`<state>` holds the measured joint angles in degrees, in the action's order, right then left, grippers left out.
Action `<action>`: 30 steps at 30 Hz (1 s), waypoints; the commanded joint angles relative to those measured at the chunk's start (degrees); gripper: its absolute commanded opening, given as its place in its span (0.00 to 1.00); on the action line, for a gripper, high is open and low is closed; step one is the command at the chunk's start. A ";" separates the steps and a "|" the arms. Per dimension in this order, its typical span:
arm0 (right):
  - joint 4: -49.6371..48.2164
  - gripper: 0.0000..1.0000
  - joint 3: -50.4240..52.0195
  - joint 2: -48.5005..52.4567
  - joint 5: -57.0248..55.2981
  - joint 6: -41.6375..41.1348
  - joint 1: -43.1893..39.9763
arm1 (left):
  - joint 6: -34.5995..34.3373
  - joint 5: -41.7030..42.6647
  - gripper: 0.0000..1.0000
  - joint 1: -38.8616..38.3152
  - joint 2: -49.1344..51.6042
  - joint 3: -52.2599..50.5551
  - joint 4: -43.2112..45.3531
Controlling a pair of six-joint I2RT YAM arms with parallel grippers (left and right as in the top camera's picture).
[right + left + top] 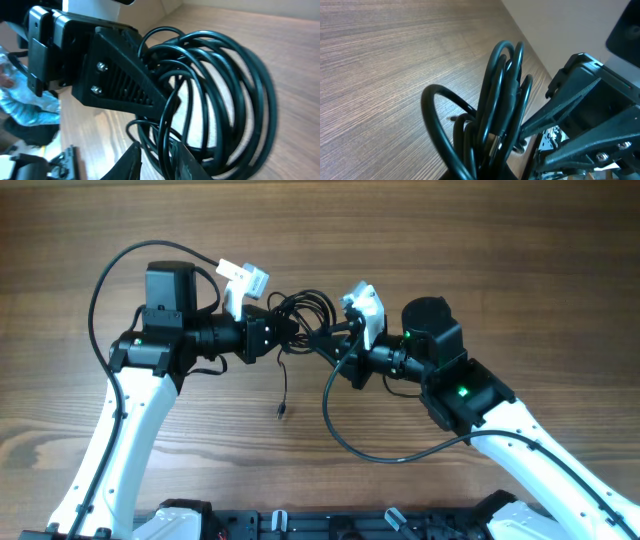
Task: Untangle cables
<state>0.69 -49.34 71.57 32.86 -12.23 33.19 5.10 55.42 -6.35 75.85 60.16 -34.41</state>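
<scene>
Cables (300, 310) hang as one knotted bundle over the table (500, 240) in the overhead view, caught between the left gripper (275, 332) and right gripper (330, 340); one loose end (281, 410) dangles below. From the left wrist, loops rise right against the lens, apparently pinched at the bottom edge, though its fingers are hidden. From the right wrist, its fingers (131, 160) sit nearly closed around strands, and the left's ribbed finger is buried in the coil.

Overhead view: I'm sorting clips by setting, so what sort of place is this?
Probably a robotics lab or data-collection bench: a wood-grain table, a white left arm and right arm rising from a black rail at its near edge, meeting over tangled cables.
</scene>
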 commanded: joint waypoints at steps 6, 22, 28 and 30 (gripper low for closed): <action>0.55 0.17 -0.83 4.04 -3.87 -2.78 0.13 | 0.48 7.56 0.04 0.09 -0.11 0.24 -1.40; 20.37 0.05 -0.92 -1.68 -69.51 -21.40 -3.87 | 0.50 3.41 0.04 0.11 -0.11 0.24 -5.22; 19.47 0.70 -0.92 -1.75 -35.45 -10.36 -4.76 | 0.48 3.15 0.04 0.15 -0.11 0.24 -3.48; 19.30 0.73 -0.92 -2.03 -26.32 -8.00 -4.76 | 0.46 1.95 0.04 0.15 -0.11 0.24 -3.17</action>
<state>20.51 -50.70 69.58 -10.50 -27.03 28.03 5.13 57.95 -6.35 76.88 60.14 -38.33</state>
